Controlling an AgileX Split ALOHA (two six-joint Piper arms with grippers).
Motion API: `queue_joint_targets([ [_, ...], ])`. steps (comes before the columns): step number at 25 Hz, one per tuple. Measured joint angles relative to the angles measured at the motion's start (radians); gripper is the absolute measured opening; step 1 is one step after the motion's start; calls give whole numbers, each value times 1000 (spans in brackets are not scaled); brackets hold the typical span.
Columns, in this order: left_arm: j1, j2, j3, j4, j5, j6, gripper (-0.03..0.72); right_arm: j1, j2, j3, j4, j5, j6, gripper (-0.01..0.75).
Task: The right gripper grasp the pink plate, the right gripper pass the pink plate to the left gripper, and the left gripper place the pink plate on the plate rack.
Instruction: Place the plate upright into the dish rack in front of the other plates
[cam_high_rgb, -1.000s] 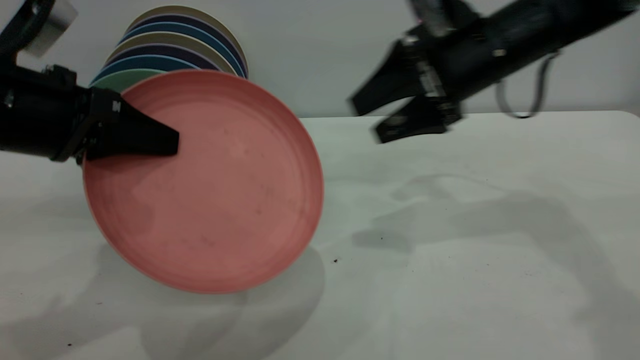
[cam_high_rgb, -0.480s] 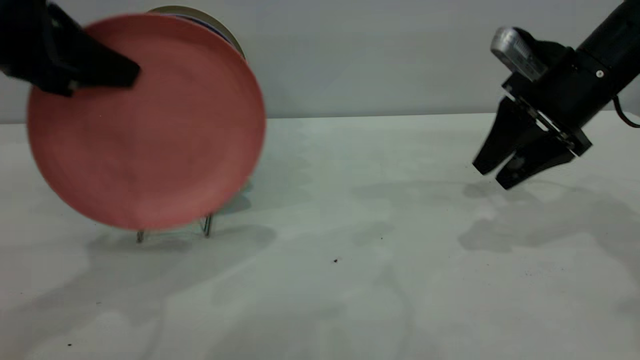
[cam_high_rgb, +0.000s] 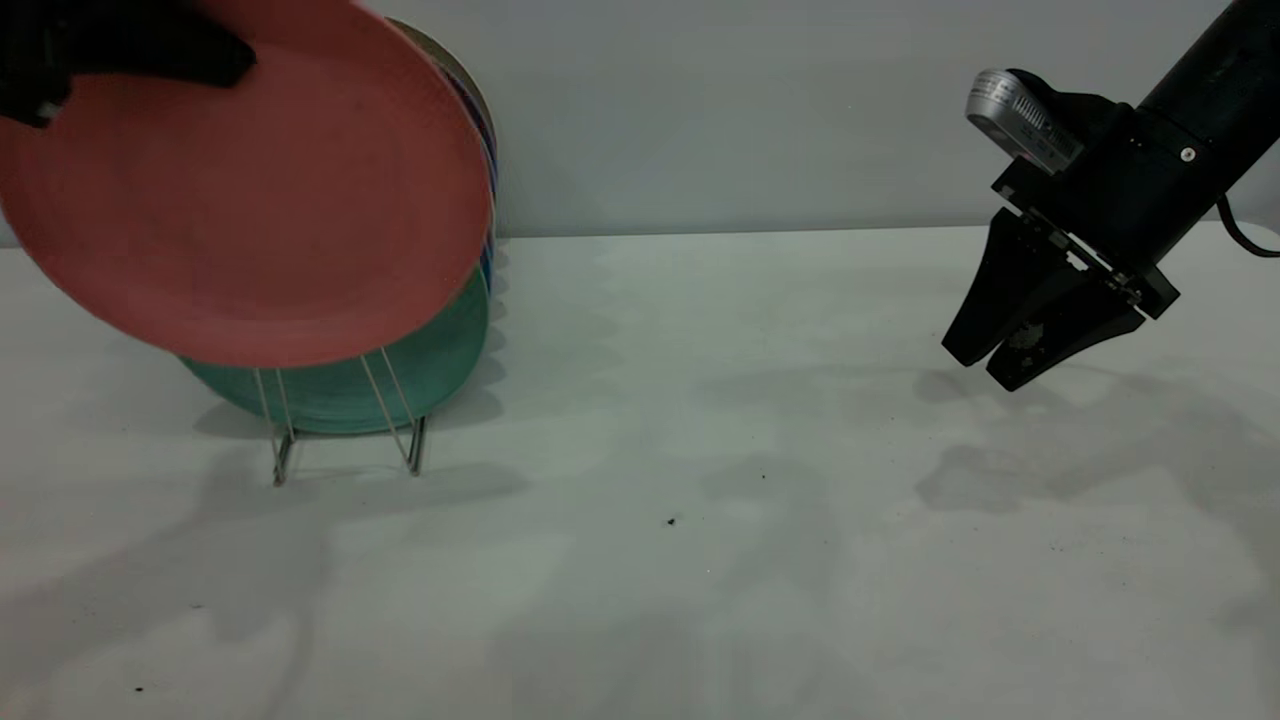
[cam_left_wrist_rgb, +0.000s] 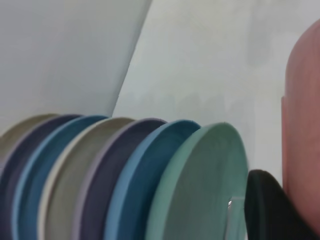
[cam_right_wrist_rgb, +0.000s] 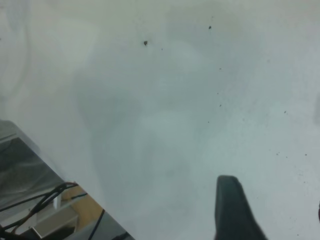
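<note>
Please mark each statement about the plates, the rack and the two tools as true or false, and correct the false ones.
1. The left tool holds the pink plate. True.
2. The pink plate lies flat on the table. False: it is held in the air, above and in front of the rack.
3. The right tool grips a green plate. False: it holds nothing and hangs over the table at the right.
4. A green plate stands in the rack just behind the pink one. True.
5. The rack holds no plates. False: a row of plates stands in it.
</note>
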Motion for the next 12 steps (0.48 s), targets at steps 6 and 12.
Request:
queue_joint_targets([
  [6,0,0,-36,99,-16,0,118,0,0,0,-21,0,0,424],
  [12,0,0,-37,137,-39,0,118,0,0,0,-25,1,8,424],
])
